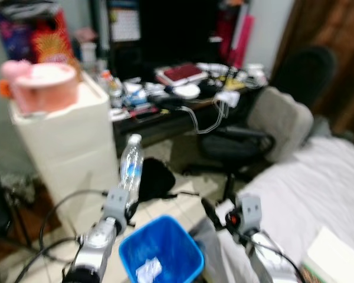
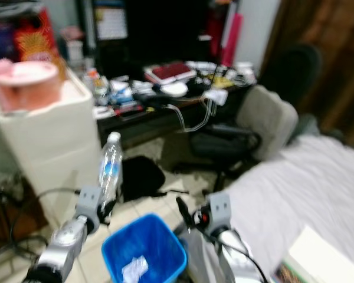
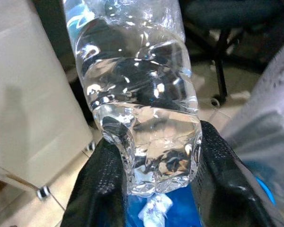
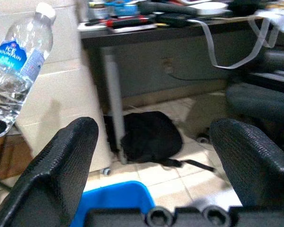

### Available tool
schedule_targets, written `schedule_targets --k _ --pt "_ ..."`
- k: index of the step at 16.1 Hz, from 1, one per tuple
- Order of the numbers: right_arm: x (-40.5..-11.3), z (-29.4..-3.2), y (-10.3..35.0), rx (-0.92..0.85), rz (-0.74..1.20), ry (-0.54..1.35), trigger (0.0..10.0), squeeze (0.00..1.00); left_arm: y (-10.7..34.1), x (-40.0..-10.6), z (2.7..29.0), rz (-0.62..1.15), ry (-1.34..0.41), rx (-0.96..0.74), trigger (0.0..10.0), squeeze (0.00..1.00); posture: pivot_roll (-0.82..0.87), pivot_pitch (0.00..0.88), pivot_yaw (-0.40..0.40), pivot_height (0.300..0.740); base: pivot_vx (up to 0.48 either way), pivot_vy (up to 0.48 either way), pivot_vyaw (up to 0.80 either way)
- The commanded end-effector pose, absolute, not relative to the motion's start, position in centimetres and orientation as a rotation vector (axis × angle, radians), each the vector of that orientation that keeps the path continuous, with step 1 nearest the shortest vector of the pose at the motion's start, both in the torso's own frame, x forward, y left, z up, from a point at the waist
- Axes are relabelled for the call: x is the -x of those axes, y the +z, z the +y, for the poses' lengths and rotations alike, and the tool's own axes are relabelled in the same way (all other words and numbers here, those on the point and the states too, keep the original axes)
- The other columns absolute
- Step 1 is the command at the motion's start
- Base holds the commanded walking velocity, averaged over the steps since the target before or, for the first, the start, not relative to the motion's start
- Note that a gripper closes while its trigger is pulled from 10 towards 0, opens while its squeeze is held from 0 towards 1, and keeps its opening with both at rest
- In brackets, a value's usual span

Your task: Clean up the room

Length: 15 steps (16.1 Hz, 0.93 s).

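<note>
Left end effector (image 3: 151, 189) clamped on water bottle (image 1: 131, 165); right end effector (image 4: 151, 156) apart. Centre over blue bin (image 1: 165, 250) before releasing.

Head eyes look down, somewhat blurred; wrist cameras close.

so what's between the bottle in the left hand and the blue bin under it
Nothing: the bottle, held by the left hand, has open air down to the blue bin, seen in the left eye view.

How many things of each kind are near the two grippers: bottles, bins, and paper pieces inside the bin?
Plastic bottles: 1, held by the left gripper
Blue bins: 1
Crumpled paper pieces in the bin: 1
Total: 3
</note>
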State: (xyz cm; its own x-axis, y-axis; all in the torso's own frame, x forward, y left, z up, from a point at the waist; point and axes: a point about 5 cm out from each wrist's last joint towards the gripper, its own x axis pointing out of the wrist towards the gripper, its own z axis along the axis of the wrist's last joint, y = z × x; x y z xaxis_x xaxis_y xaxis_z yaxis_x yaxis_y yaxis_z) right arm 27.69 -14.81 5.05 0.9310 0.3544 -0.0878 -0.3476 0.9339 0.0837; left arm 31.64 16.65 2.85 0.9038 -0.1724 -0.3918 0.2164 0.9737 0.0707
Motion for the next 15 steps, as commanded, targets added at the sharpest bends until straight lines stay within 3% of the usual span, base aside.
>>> schedule_targets --k 1,3,5,6,7,8,9,10,13,14,15 --pt "-27.7 -15.5 5.5 -0.056 0.090 0.346 10.0 0.00 4.5 -33.0 15.4 0.322 -0.231 -0.112 10.0 0.00 0.04 0.035 -0.073 0.740 0.000 0.000 0.00" --pt "-27.3 -15.6 5.4 -0.048 0.102 0.352 10.0 0.00 3.8 -33.1 14.6 0.386 -0.246 -0.079 10.0 0.00 0.01 0.056 -0.078 0.740 0.000 0.000 0.00" --pt "-26.2 -14.9 5.3 -0.060 0.155 0.474 10.0 0.00 3.1 -33.1 13.8 0.470 -0.217 -0.084 10.0 0.00 -0.05 0.090 -0.093 0.740 0.000 0.000 0.00" --pt "-25.1 -14.0 5.0 -0.066 0.226 0.622 10.0 0.00 2.8 -33.0 12.9 0.530 -0.197 0.006 10.0 0.00 -0.08 0.104 -0.098 0.740 0.000 0.000 0.00" --pt "-24.9 -13.9 5.0 -0.058 0.239 0.651 10.0 0.00 2.7 -33.0 12.1 0.550 -0.204 0.072 10.0 0.00 -0.08 0.105 -0.098 0.740 0.000 0.000 0.00" --pt "-25.0 -14.0 5.1 -0.056 0.237 0.646 10.0 0.00 2.6 -32.9 11.2 0.568 -0.242 0.098 10.0 0.29 -0.09 0.102 -0.094 0.740 0.000 0.000 0.00" --pt "-25.0 -14.0 5.2 -0.056 0.236 0.642 10.0 0.00 2.6 -32.8 10.8 0.576 -0.261 0.099 10.0 0.29 -0.09 0.100 -0.090 0.740 0.000 0.000 0.00" --pt "-25.1 -14.1 5.4 -0.057 0.232 0.633 10.0 0.00 2.5 -32.7 10.3 0.588 -0.270 0.100 10.0 1.00 -0.09 0.096 -0.084 0.740 0.000 0.000 0.00" --pt "-25.3 -14.1 5.6 -0.081 0.235 0.610 10.0 0.00 2.6 -32.8 10.5 0.583 -0.259 0.097 10.0 1.00 -0.07 0.078 -0.070 0.740 0.000 0.000 0.00" --pt "-25.3 -13.9 5.5 -0.092 0.238 0.609 10.0 0.00 2.3 -32.6 10.5 0.599 -0.269 0.102 10.0 0.00 -0.06 0.068 -0.061 0.740 0.000 0.000 0.00" --pt "-25.3 -13.8 5.4 -0.096 0.239 0.610 10.0 0.00 2.2 -32.5 10.6 0.603 -0.273 0.101 10.0 0.00 -0.06 0.067 -0.059 0.740 0.000 0.000 0.00"
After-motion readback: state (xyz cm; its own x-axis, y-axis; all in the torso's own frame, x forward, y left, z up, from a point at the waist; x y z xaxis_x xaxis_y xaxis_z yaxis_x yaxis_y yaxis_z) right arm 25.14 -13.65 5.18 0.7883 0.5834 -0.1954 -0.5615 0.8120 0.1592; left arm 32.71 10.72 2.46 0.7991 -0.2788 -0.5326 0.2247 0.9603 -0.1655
